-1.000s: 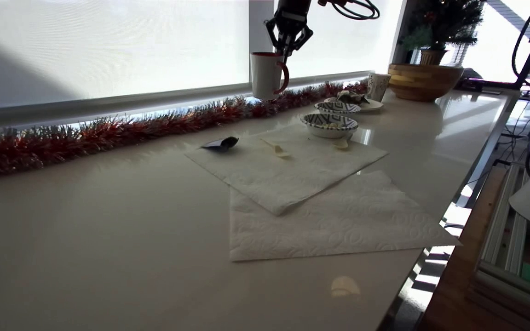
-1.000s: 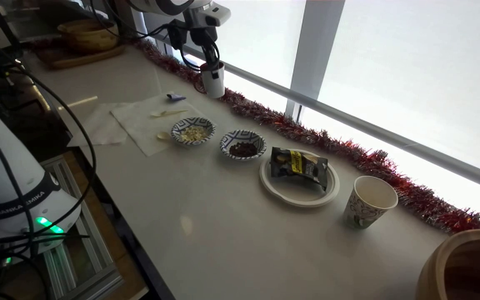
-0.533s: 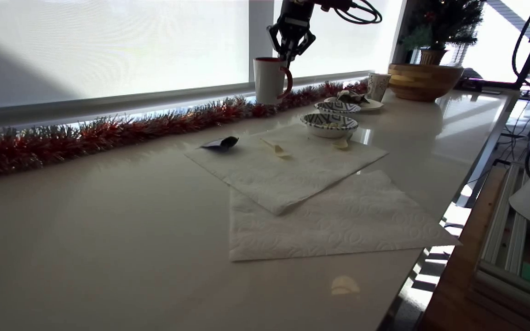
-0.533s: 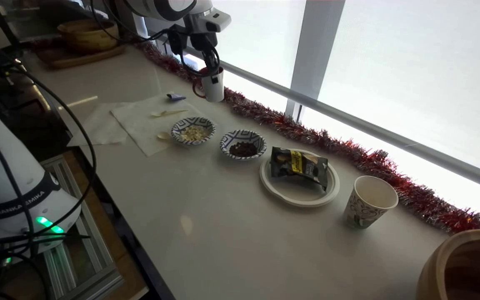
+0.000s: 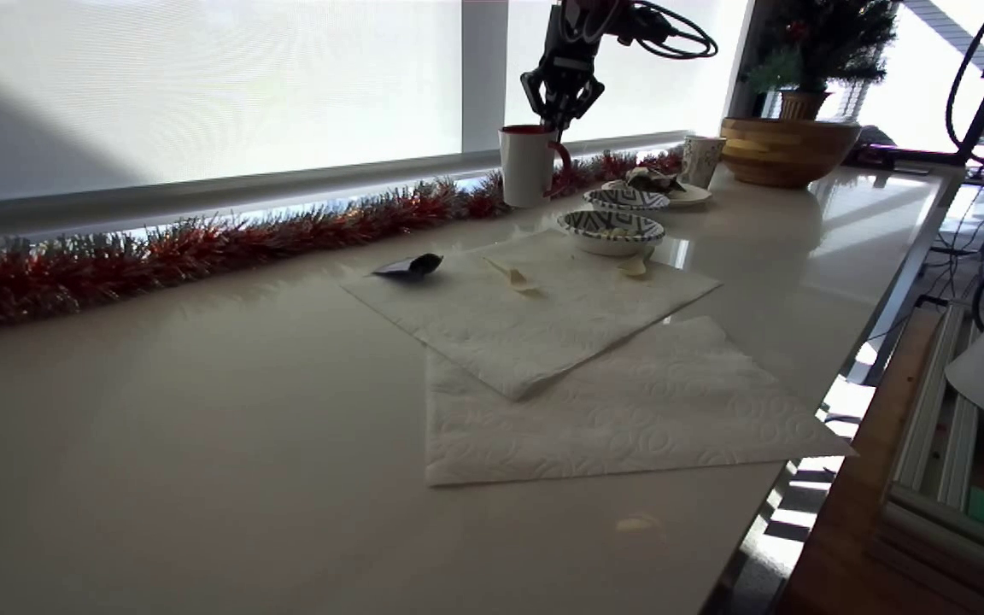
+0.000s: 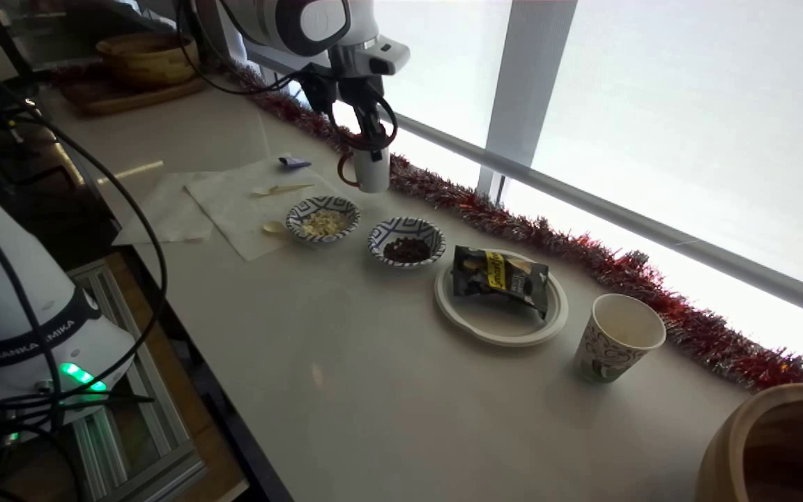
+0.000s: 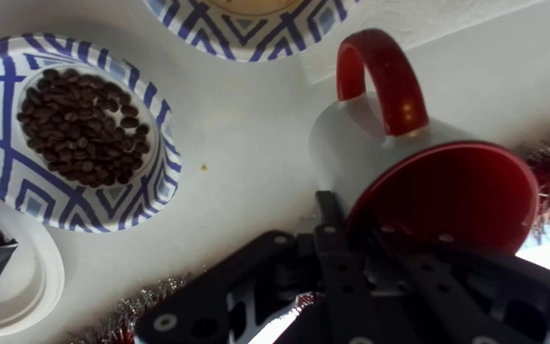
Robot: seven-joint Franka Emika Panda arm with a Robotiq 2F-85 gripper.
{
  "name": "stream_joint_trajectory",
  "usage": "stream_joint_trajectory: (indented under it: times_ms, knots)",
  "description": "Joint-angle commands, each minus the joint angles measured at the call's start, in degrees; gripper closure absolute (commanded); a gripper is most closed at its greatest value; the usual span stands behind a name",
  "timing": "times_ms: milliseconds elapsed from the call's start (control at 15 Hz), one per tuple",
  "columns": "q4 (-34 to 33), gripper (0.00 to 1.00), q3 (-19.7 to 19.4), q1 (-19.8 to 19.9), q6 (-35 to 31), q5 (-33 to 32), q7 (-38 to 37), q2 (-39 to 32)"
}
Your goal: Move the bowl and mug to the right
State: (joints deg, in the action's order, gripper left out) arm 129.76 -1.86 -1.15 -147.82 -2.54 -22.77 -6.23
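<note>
In an exterior view the claw (image 5: 558, 130) grips the mug (image 5: 526, 168), which hangs upright over the desk (image 5: 244, 410), just below and left of the claw, its red handle (image 5: 565, 157) on the claw's side. The bowl of pale pieces (image 5: 607, 248) stands on the desk, lower than the claw and to its right; two overlapping paper sheets (image 5: 535, 320) lie below the claw, and a tinsel garland (image 5: 56, 273) runs behind it. In an exterior view the bowl of dark beans (image 6: 389, 231) is below the claw and a little to its right, just beside the bowl of pale pieces, which is below and to the left; I cannot tell which of these two is the task's bowl. Farther to the claw's right come a white plate (image 6: 485, 322) with a black packet (image 6: 502, 280) on it, then a paper cup (image 6: 605, 352). In the wrist view the claw pinches the mug's wall at the rim, one finger (image 7: 329, 211) outside and the other within; the mug extends up and right of the claw, the bowl of dark beans lies up and left, and the bowl of pale pieces higher, cut off by the view's edge
</note>
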Motion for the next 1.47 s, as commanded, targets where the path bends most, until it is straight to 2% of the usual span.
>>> stream_joint_trajectory:
  times_ms: [0, 333, 667, 1400]
  knots:
    - [-1.3, 0.98, -0.55, 2.13, -0.3, 3.71, 7.07, -0.52]
    - [-2.45, 0.98, -0.64, 4.15, 0.37, 7.95, 14.38, -2.79]
    - [-4.19, 0.98, -0.17, 5.37, -0.26, 11.84, 18.36, -5.35]
    - [-6.24, 0.98, 0.14, 6.39, 1.65, 11.98, 25.31, -8.24]
